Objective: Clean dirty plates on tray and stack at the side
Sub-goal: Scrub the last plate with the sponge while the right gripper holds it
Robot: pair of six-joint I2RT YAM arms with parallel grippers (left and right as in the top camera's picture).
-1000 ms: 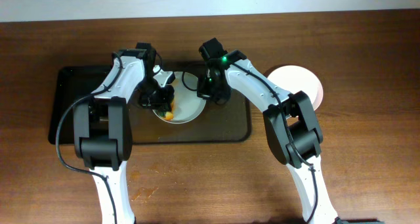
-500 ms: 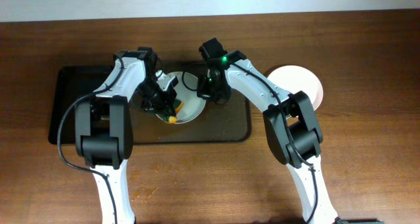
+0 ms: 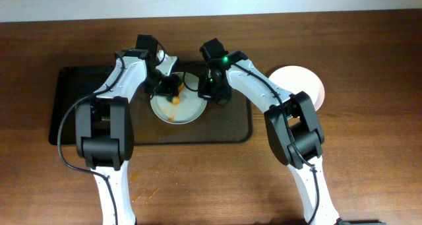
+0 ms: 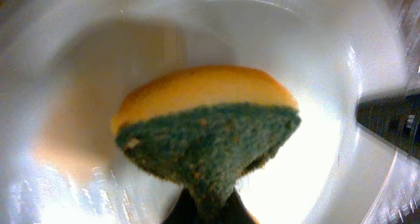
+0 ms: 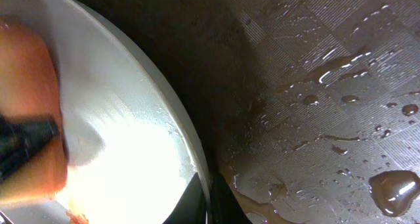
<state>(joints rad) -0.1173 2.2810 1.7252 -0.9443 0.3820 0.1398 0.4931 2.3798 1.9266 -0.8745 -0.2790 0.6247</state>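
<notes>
A round white plate [image 3: 178,106] with an orange smear lies on the brown tray [image 3: 224,129]. My left gripper [image 3: 173,88] is shut on a yellow and green sponge [image 4: 210,129] and presses it onto the plate [image 4: 79,112]. My right gripper [image 3: 210,93] is shut on the plate's right rim [image 5: 197,178], one finger inside and one outside. The plate [image 5: 118,119] fills the left of the right wrist view. A second white plate [image 3: 300,83] lies on the table to the right of the tray, with no sauce that I can see.
The tray's floor [image 5: 328,86] is wet with drops and brown puddles. The tray's left half [image 3: 72,106] holds nothing. Orange specks [image 3: 148,195] lie on the wooden table near the front.
My left gripper has moved the sponge from the plate's near left part up to about its middle. The right gripper has stayed on the rim.
</notes>
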